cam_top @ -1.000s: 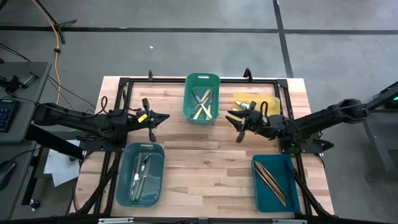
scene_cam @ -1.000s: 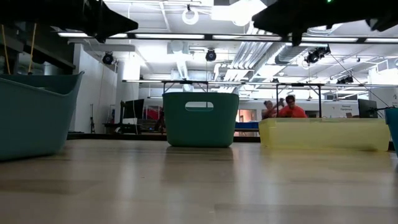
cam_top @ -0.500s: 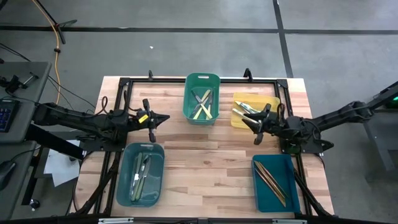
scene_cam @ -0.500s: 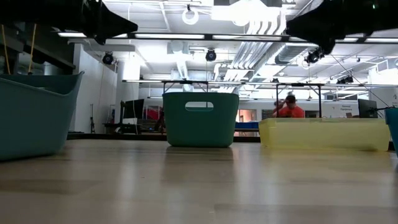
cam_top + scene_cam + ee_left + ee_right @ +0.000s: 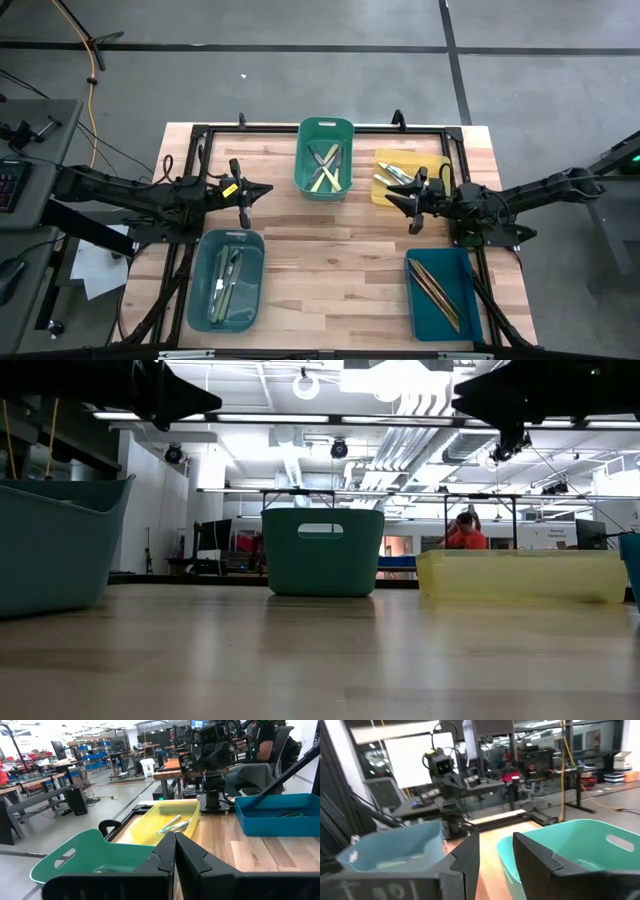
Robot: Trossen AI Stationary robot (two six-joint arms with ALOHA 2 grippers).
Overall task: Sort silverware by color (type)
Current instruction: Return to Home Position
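Observation:
All the silverware lies in bins. Pale yellow and dark pieces (image 5: 325, 166) sit in the green bin (image 5: 325, 128). A few pieces (image 5: 397, 175) lie in the yellow bin (image 5: 432, 160), and they also show in the left wrist view (image 5: 172, 824). Green-handled ones (image 5: 227, 277) are in the light blue bin (image 5: 250, 240). Brown ones (image 5: 434, 285) are in the teal bin (image 5: 470, 300). My left gripper (image 5: 268, 189) is shut and hovers left of the green bin. My right gripper (image 5: 389, 197) is open and hangs in the air at the yellow bin's near left corner.
A black frame (image 5: 300, 128) runs along the table's far edge and down both sides. Bare wood (image 5: 335, 260) stretches between the four bins. A person in red (image 5: 466, 536) sits in the room beyond the table.
My right gripper has drawn back toward the table's right edge, from left of the yellow bin to its near left corner. This has uncovered the silverware lying in that bin. The left arm has stayed still.

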